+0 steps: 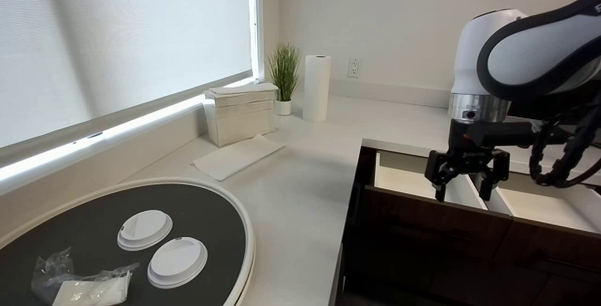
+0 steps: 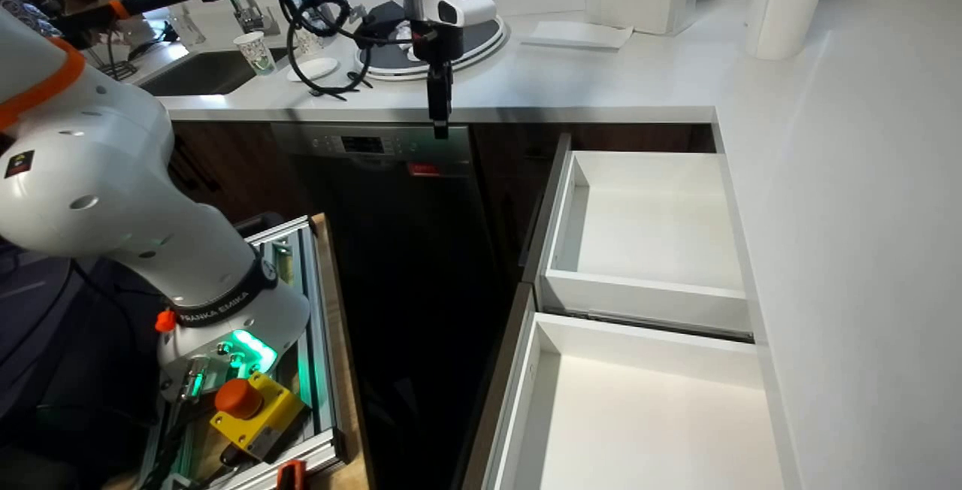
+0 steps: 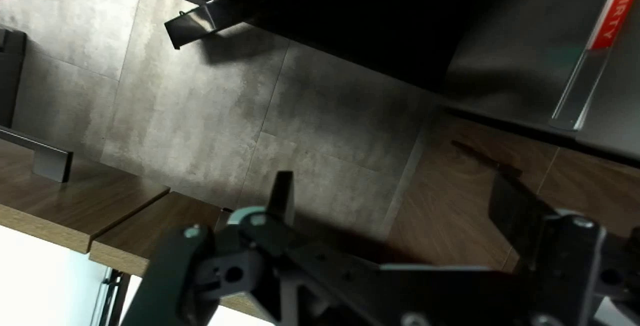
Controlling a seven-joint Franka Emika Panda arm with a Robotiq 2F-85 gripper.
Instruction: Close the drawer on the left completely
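Approach phase, seemingly, with parted claw [image 2: 440, 129] at upper middle in an exterior view, away from open left drawer [image 2: 648, 221] right of centre. Calls next for pushing its front rightward until flush.

On the round tray [image 1: 213, 219], we identify two white lids [image 1: 177, 259]; beside the potted grass [image 1: 284, 73], we locate a white paper roll [image 1: 317, 89].

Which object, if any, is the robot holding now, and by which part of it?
Nothing is held: the black two-fingered end effector is open, with nothing in its grip.
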